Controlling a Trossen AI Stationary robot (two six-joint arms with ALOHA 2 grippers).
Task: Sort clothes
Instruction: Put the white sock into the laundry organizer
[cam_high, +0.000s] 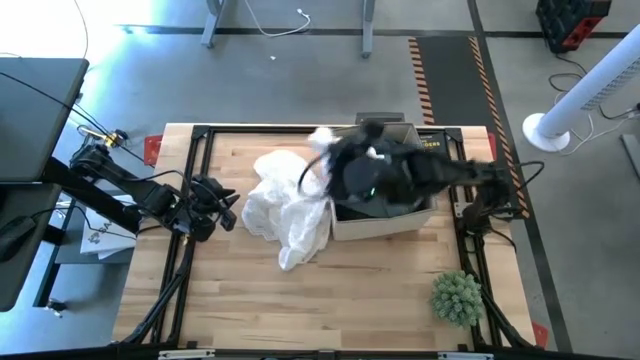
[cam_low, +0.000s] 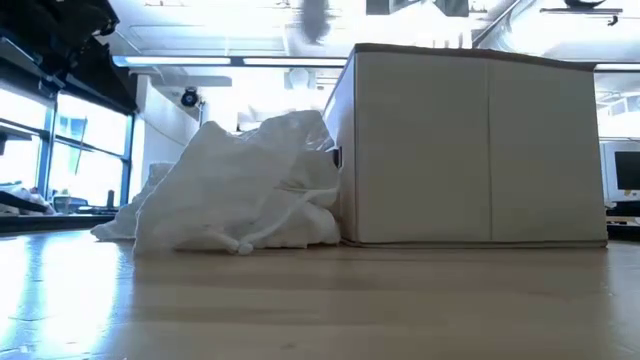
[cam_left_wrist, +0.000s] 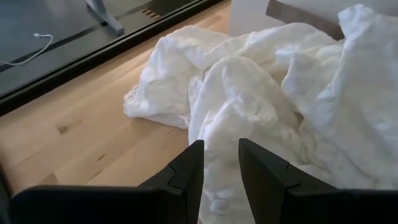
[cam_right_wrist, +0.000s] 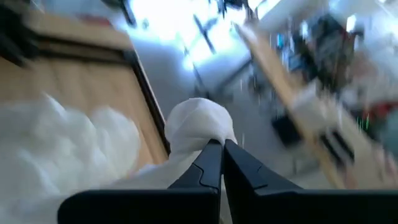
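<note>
One white garment lies heaped on the table, against the left side of your cardboard box. Your right gripper, above the box, is pressed together, pinching a fold of white cloth. Your left gripper sits left of the heap, fingers slightly spread, holding nothing.
</note>
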